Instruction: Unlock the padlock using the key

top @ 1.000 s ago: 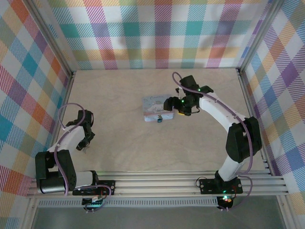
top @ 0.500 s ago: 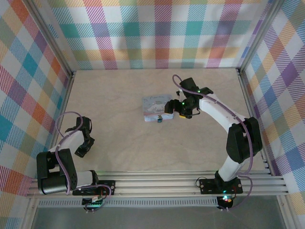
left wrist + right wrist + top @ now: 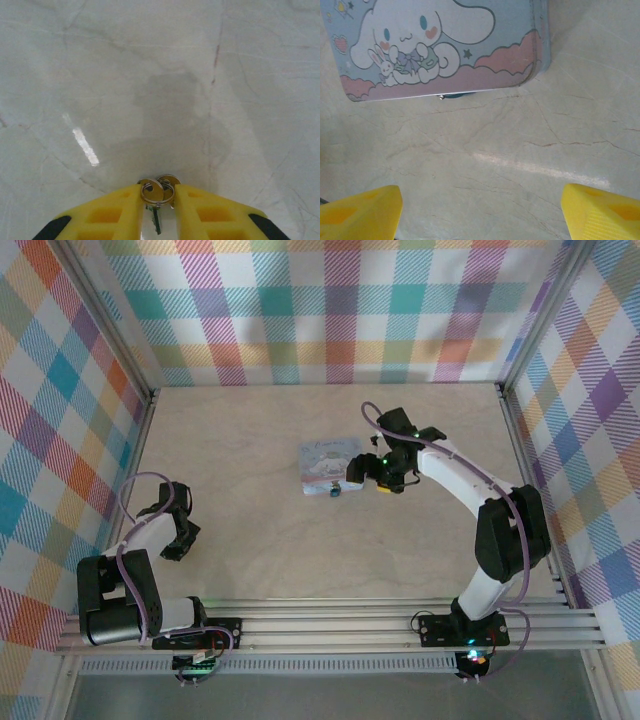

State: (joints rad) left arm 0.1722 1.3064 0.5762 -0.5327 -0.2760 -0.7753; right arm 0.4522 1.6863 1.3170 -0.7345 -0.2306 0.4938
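Two brass keys on a ring sit between the yellow fingers of my left gripper, which press the ring from both sides just above the table. This gripper is low at the near left. The padlock is a tiny dark, teal-glinting thing at the near edge of the pale blue cartoon tin box. In the right wrist view only a sliver of the padlock peeks from under the box's edge. My right gripper hovers open beside the box's right end, its yellow fingertips wide apart over bare table.
Plaid walls with metal frame posts enclose the pale marbled table. A metal rail runs along the near edge, where the arm bases are bolted.
My left gripper has narrowed onto the key ring after settling low at the near left. The right gripper has drifted slightly toward the near side of the box.
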